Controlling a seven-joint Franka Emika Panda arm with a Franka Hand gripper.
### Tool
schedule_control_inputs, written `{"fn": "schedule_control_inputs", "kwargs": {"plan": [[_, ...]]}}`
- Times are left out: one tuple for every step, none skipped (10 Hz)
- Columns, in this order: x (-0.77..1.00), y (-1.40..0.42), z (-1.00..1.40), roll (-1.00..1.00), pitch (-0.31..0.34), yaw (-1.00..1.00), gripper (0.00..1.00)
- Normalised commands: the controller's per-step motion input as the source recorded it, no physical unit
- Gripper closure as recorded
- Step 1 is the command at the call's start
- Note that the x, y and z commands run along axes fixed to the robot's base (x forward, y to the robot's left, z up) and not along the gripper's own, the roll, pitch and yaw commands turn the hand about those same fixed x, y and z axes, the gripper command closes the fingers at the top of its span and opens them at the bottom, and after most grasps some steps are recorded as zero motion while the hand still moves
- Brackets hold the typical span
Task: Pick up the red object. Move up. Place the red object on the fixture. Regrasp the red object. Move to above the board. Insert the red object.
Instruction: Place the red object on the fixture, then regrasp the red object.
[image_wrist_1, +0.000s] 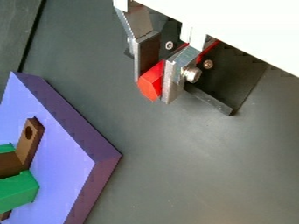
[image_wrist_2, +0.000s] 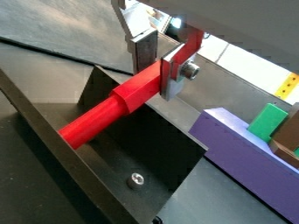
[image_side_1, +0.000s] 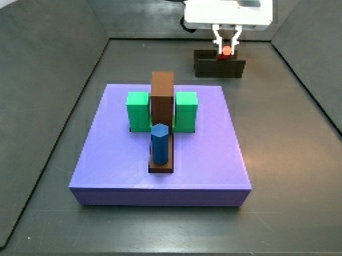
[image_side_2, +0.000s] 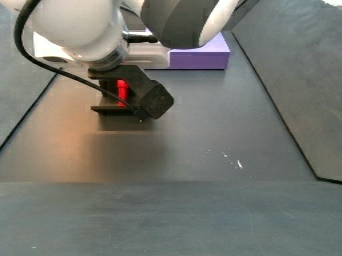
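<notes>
- The end effector (image_wrist_2: 160, 72) is clenched on one end of the small bright red peg (image_wrist_2: 110, 112), silver fingers (image_wrist_1: 173, 75) on either side.
- The peg slants down into the dark olive-brown box-like fixture (image_wrist_2: 140, 149) directly beneath.
- The flat periwinkle-purple square board (image_side_1: 160, 150) lies apart from the end effector on the dark surface (image_side_2: 201, 130).

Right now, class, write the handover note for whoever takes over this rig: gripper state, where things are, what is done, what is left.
Gripper: over the fixture, away from the board, fingers closed on the upper end of the red peg.
Red peg: tilted, lower end resting in the fixture.
Board: green blocks, brown bar and blue peg on it.
Done: peg brought to the fixture.
Left: let go, regrasp, move above the board, insert.
</notes>
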Motion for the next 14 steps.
{"fn": "schedule_control_inputs", "kwargs": {"plan": [[0.00,0.00,0.00,0.00,0.000,0.00,1.00],[0.00,0.00,0.00,0.00,0.000,0.00,0.00],[0.00,-0.07,0.44,0.68,-0.120,0.26,0.00],[-0.06,-0.09,0.43,1.00,-0.120,0.14,0.00],[-0.05,-0.06,0.30,1.00,-0.054,0.12,0.00],[-0.06,-0.05,0.23,1.00,0.000,0.14,0.00],[-0.06,-0.05,0.13,1.00,0.000,0.15,0.00],[-0.04,-0.07,0.04,1.00,0.000,0.18,0.00],[-0.02,-0.11,0.03,1.00,0.080,0.17,0.00],[-0.01,-0.11,0.03,1.00,0.086,0.17,0.00],[0.00,-0.11,0.03,1.00,0.054,0.18,0.00],[0.00,-0.10,0.03,1.00,0.060,0.21,0.00],[0.00,-0.10,0.03,1.00,0.054,0.21,0.00],[0.00,-0.10,0.02,1.00,0.000,0.13,0.00]]}}
